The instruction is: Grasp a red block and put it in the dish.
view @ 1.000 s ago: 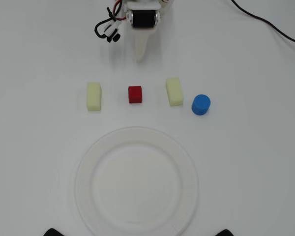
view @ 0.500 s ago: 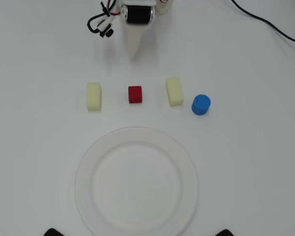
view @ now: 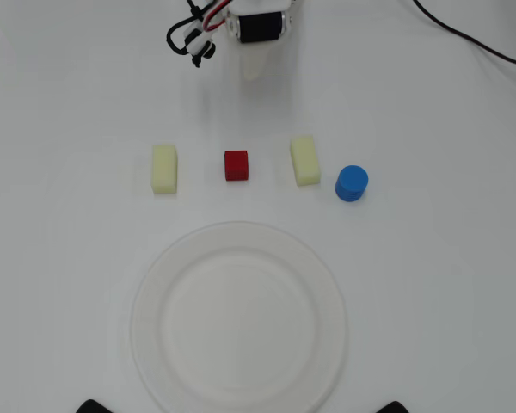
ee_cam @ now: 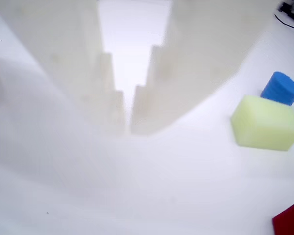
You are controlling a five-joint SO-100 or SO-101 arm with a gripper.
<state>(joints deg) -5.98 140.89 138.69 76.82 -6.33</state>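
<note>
Gripper poised above the block row

In the overhead view the gripper (view: 254, 70), jaws nearly closed and empty, sat at twelve o'clock from the red block (view: 236, 165); the dish (view: 155, 284) lay at six o'clock beyond it.

The white table (view: 430, 301) carries a row: yellow block (view: 164, 168), red block (view: 236, 164), yellow block (view: 304, 160), blue cylinder (view: 352, 183). The dish (view: 237, 317) lies nearer the bottom edge.

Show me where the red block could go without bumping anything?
The dish is bare inside, so there is plenty of room. The table is also bare on both sides of the dish, and between the block row and the arm's jaws. The row is crowded: pale yellow blocks flank the red block, and the blue cylinder nearly touches one.
</note>
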